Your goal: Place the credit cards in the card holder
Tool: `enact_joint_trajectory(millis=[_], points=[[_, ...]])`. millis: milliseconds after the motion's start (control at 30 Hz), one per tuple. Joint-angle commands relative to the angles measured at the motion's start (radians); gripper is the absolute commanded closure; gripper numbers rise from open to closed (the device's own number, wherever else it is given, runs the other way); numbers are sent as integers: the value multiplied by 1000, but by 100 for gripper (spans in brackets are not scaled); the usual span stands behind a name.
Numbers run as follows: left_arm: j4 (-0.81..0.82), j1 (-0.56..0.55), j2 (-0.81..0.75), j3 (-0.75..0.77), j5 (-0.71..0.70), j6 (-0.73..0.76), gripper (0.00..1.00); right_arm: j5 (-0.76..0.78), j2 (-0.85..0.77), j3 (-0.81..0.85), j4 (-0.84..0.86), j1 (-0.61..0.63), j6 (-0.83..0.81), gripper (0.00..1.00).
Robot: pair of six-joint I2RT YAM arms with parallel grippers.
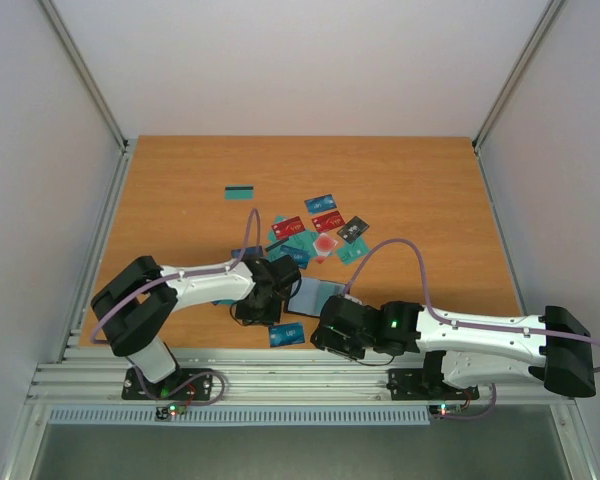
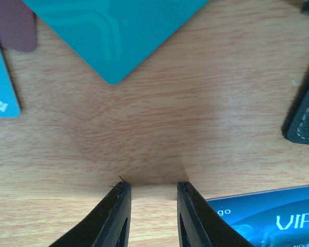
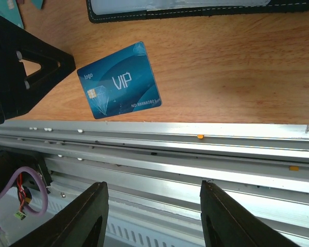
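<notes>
Down at the near edge, the right end effector (image 3: 152, 208) hangs over the metal rail (image 3: 195, 154). Its jaws stand wide apart with nothing between them.

Just past the rail, a blue VIP card (image 3: 119, 80) lies flat and face up on the wooden surface (image 1: 420, 200), turned a little askew. It sits between the two arms, near the surface's front edge.

Next comes the left end effector (image 2: 153, 206), reaching in from the left with its tips down at the wood. Its jaws are only narrowly parted and grip nothing; bare wood shows in the gap. The VIP card's corner lies just beside its right finger, though whether they touch cannot be told.

Slightly farther and to the right, the holder (image 1: 315, 296) lies open on the surface, black with a stitched border and a paler inside. No card can be seen in it from these views.

Beyond it, the other cards (image 1: 310, 235) are spread in a loose heap near the middle of the surface. Teal, blue, red and one dark grey card lie there, several overlapping. The left wrist view shows a teal one, a light blue one and a dark red one ahead of the fingers.

Farthest back, a single teal card (image 1: 240, 190) with a dark stripe lies alone, well apart from the heap on its left.
</notes>
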Motion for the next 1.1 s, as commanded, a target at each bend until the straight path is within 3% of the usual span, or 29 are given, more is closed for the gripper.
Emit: enact_joint_trajectory(millis=[0,433,700,1067], points=[[51,-25,39,-28,26,16,73,44,-2,-5,-10,8,15,49],[76,-108,58,-23,66,-1,73,28,0,-30,17,9,29,49],[87,-138,52,-22,80,-15,73,-31,70,-93,180,15,71,48],[43,-135,-85,-19,57,22,73,-87,272,-84,414,38,140,46]])
